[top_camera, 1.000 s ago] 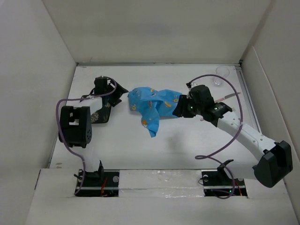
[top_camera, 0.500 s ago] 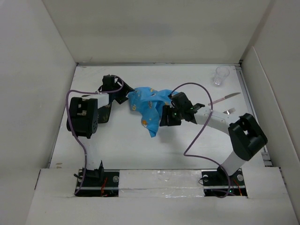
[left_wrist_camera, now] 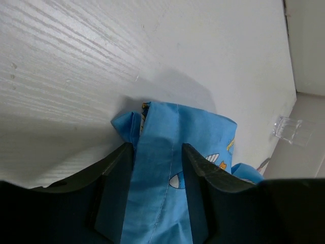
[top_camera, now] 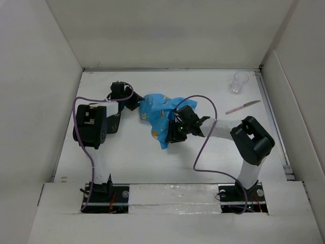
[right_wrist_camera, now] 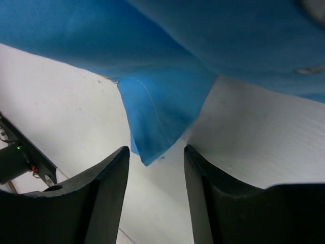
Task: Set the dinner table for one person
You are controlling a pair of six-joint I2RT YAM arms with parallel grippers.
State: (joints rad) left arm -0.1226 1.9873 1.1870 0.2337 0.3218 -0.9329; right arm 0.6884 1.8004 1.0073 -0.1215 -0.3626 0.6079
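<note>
**Both pincers at the blue mat**

Top view: the white counter (top_camera: 152, 162) spreads beneath both my arms. The bunched blue mat (top_camera: 160, 114) sits mid-counter, with the glass (top_camera: 240, 81) and knife (top_camera: 244, 107) at far right.
Left wrist: my left pincer (left_wrist_camera: 157, 193) is closing on a fold of the mat.
Right wrist: my right pincer (right_wrist_camera: 155, 203) stands wide, with a mat corner at its mouth.
</note>
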